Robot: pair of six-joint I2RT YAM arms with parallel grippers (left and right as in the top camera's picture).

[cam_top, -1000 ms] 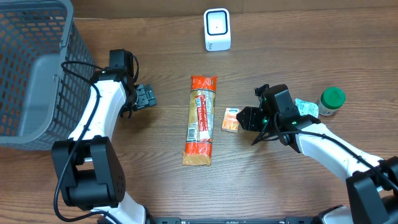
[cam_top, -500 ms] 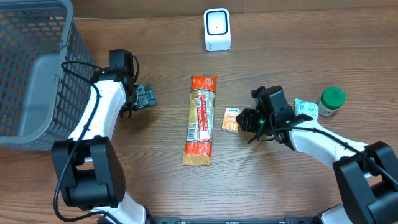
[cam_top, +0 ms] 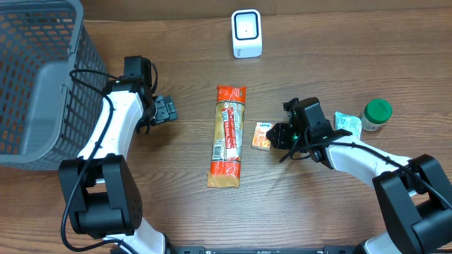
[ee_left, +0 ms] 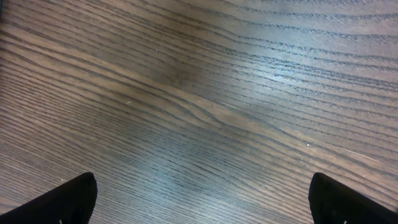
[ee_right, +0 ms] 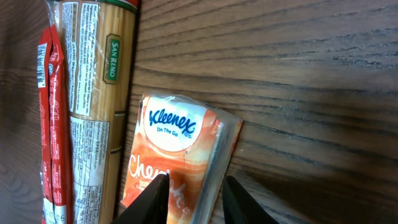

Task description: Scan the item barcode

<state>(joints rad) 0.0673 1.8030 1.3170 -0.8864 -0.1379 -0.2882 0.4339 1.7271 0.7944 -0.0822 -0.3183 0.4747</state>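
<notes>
A small orange Kleenex tissue pack (cam_top: pixel 262 135) lies flat on the wooden table, just right of a long pack of spaghetti (cam_top: pixel 228 136). My right gripper (cam_top: pixel 277 135) reaches the tissue pack from the right. In the right wrist view its jaws (ee_right: pixel 196 186) are narrow and pinch the tissue pack (ee_right: pixel 177 143) by its near right edge, one finger over the orange face, the other against the clear side seam. The white barcode scanner (cam_top: pixel 246 33) stands at the back centre. My left gripper (cam_top: pixel 168 109) hovers wide open over bare wood (ee_left: pixel 202 199), holding nothing.
A grey wire basket (cam_top: pixel 42 106) fills the far left. The spaghetti (ee_right: pixel 93 93) lies close along the tissue pack's left side. A green-lidded jar (cam_top: pixel 376 114) and a small teal packet (cam_top: pixel 347 123) sit behind my right arm at the right.
My right gripper slid a little left onto the tissue pack and its jaws narrowed around the pack's edge. The left arm and the objects stayed still.
</notes>
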